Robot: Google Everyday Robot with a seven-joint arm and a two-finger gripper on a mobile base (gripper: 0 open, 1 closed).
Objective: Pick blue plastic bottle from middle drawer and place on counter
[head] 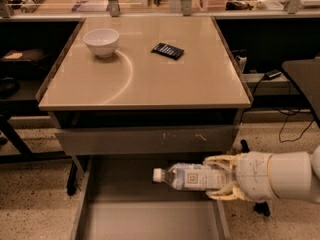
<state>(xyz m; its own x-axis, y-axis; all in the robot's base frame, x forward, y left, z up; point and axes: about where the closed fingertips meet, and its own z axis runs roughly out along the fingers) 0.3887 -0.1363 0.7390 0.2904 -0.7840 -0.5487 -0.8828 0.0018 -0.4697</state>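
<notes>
My gripper (pixel 220 180) comes in from the right on a white arm and is shut on the blue plastic bottle (pixel 187 176). The bottle lies on its side, white cap pointing left, held above the right part of the open middle drawer (pixel 130 219). The drawer is pulled out below the scratched grey drawer front (pixel 145 140). The counter (pixel 150 79) is the beige tabletop above, further back.
A white bowl (pixel 101 42) stands at the counter's back left. A flat black calculator (pixel 168 50) lies at its back middle. Cables and a dark table edge (pixel 302 79) are on the right. Shelves with clutter run along the back.
</notes>
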